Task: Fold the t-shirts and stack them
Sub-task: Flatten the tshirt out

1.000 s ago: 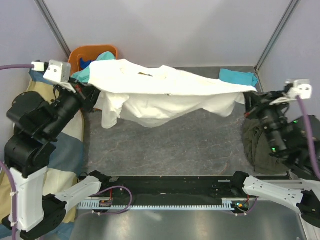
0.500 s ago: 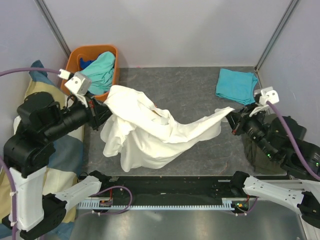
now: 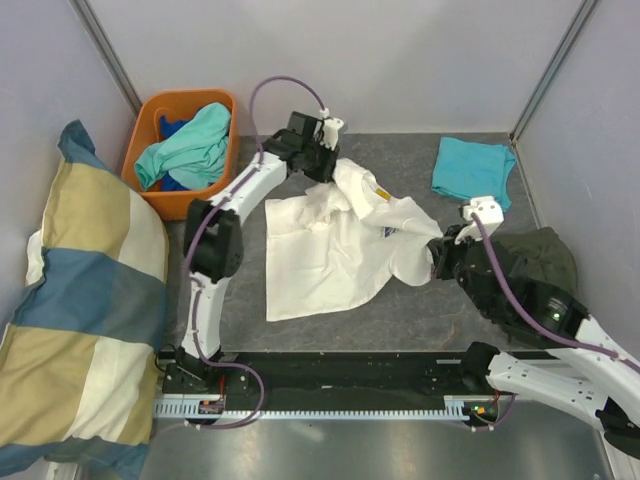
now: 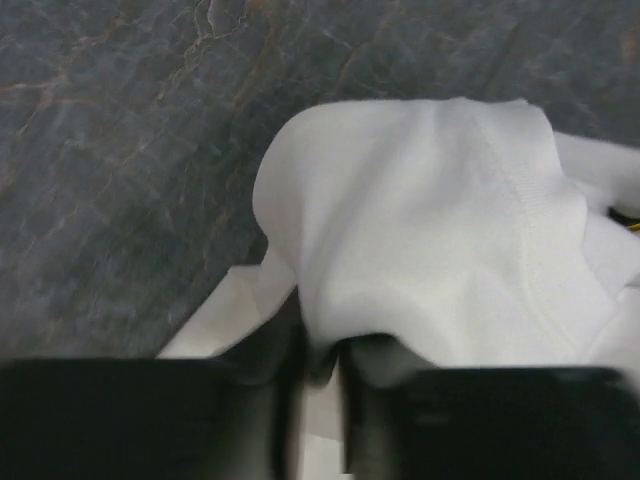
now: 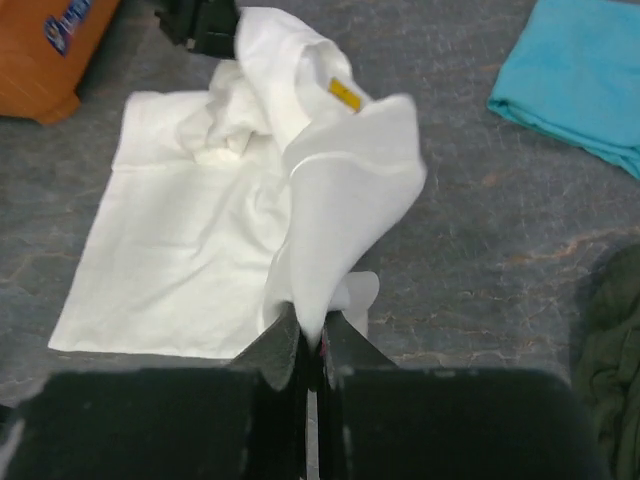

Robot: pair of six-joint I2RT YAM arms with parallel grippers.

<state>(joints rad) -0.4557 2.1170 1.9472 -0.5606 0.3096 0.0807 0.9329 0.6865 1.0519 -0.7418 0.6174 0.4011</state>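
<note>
Laying out for the fold: cream-white t-shirt (image 3: 310,260) rumpled on the grey table (image 3: 400,160), far edge pinched in the left gripper (image 3: 322,168), right-hand corner held up, clenched in the right gripper (image 3: 437,257). Next, likely: lower that corner, release both, smooth flat.

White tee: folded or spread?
Partly spread, not folded: the white t-shirt has its near part flat; the rest is bunched, pinched by the left gripper and right gripper.

Centre: white t-shirt (image 3: 320,255). Two o'clock: turquoise t-shirt (image 3: 473,170). Eleven o'clock: orange basket (image 3: 148,112), mint-green t-shirt (image 3: 192,142). Eight o'clock: yellow-and-blue checked pillow (image 3: 80,300).
</note>
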